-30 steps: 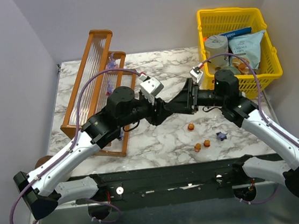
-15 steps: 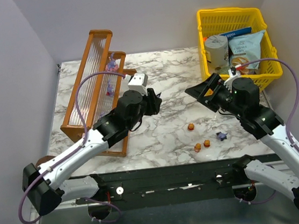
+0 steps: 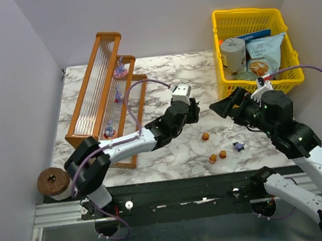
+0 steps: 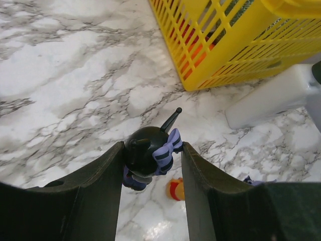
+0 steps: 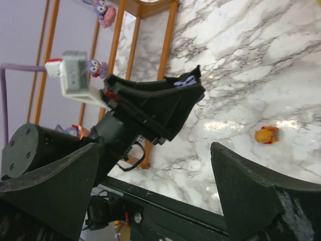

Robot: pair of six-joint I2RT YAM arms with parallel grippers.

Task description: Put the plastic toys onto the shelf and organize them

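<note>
Plainly, a black toy (image 4: 143, 146) with a purple striped bow was pinched between the fingers (image 4: 100, 173) of the left gripper (image 4: 152, 149), held above the marble table (image 4: 60, 75) near a corner of the yellow basket (image 4: 235, 55); the fingers (image 5: 50, 186) of the right gripper (image 5: 150, 186) were spread wide, turned toward the left gripper. Three orange toys (image 3: 206, 136) and one dark purple toy (image 3: 238, 145) were seen lying on the table between the arms; three purplish toys (image 3: 120, 71) were seen on the tiers of the shelf (image 3: 90, 85).

The shelf (image 3: 92, 102) stands along the tabletop's (image 3: 167, 76) left edge, three toys (image 3: 120, 71) on its tiers. The basket (image 3: 245, 11) sits at the far right corner, a can (image 3: 234, 54) and a packet (image 3: 266, 50) inside. Four loose toys (image 3: 222, 153) lie by the near edge, right of centre.
</note>
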